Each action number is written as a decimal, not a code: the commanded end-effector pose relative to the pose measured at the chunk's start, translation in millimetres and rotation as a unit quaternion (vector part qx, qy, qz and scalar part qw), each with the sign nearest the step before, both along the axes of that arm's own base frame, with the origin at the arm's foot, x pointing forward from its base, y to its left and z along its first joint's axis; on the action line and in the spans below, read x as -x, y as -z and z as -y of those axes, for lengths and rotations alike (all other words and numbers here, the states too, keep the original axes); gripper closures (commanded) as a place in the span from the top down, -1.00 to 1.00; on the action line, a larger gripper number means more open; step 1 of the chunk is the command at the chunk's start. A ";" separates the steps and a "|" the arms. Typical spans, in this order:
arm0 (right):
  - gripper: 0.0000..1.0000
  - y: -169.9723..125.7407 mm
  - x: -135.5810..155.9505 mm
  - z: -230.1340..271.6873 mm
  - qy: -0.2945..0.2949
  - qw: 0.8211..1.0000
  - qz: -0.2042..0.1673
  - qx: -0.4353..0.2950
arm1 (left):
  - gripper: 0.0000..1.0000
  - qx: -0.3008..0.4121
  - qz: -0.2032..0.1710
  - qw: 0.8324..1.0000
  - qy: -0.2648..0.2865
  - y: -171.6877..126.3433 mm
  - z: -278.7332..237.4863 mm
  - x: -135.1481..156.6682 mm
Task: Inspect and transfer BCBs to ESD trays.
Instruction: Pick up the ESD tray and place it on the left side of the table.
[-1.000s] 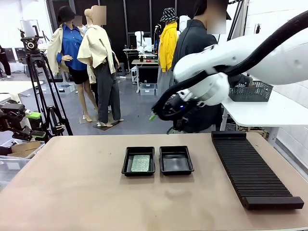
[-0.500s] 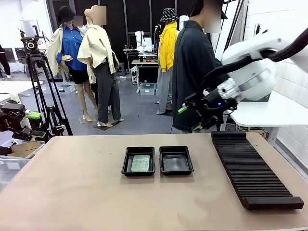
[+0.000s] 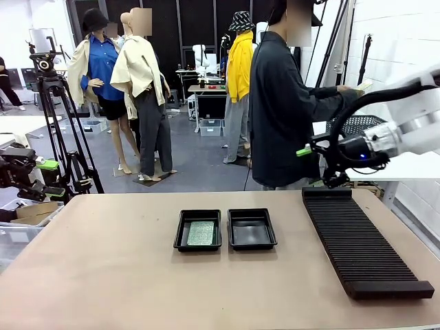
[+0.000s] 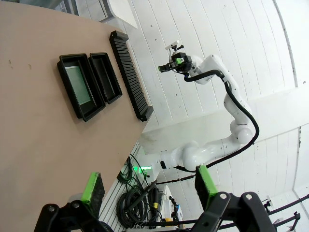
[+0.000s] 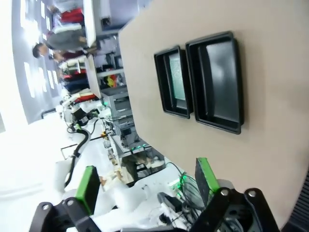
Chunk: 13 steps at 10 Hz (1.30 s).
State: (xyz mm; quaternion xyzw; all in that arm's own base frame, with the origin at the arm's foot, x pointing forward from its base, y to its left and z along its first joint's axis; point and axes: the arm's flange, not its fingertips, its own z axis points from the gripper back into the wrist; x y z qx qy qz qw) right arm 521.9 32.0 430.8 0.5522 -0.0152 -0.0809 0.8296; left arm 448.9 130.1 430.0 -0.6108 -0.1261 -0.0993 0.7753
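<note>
Two black ESD trays sit side by side mid-table. The left tray (image 3: 180, 235) holds a green BCB (image 3: 201, 232); the right tray (image 3: 251, 230) has nothing in it. My right gripper (image 3: 317, 166) hangs open and empty in the air above the far end of the black rack, well right of the trays. My left gripper (image 3: 33, 177) stays off the table's left edge, open. The left wrist view has open fingers (image 4: 148, 186), with the BCB (image 4: 78, 86) in its tray (image 4: 65, 77) far off. Through the right wrist's open fingers (image 5: 145, 183) I see the BCB (image 5: 177, 79) and the bare tray (image 5: 219, 82).
A long black ribbed rack (image 3: 357, 240) lies along the table's right side. A person (image 3: 282, 110) stands at the far edge, turned toward a white side table with a grey mesh basket (image 3: 357, 125). A tripod (image 3: 58, 117) stands behind the left corner.
My right arm has swung from in front of the person at centre out to the right, above the rack's far end. The trays and the board have not moved.
</note>
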 end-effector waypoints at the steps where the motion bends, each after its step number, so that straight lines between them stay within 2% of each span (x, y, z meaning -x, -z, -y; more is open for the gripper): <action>1: 1.00 14.1 19.8 21.2 0.012 0.999 0.016 -0.046 | 1.00 -0.001 0.003 1.000 -0.005 -1.1 -0.5 -0.3; 4: 1.00 25.6 45.0 55.8 0.027 0.995 0.028 -0.092 | 1.00 -0.001 0.003 1.000 -0.005 -1.1 -0.5 -0.3; 6: 1.00 45.7 64.7 71.6 0.027 0.992 0.008 -0.124 | 1.00 -0.001 0.003 1.000 -0.005 -1.1 -0.5 -0.3; 9: 1.00 58.3 90.6 91.6 0.052 0.993 -0.003 -0.108 | 1.00 -0.001 0.003 1.000 -0.005 -1.1 -0.5 -0.3; 11: 1.00 53.7 87.6 102.9 0.056 0.994 -0.014 -0.092 | 1.00 -0.001 0.003 1.000 -0.005 -1.1 -0.5 -0.3; 13: 1.00 52.8 76.4 115.3 0.060 0.992 -0.014 -0.112 | 1.00 -0.001 0.003 1.000 -0.005 -1.1 -0.5 -0.3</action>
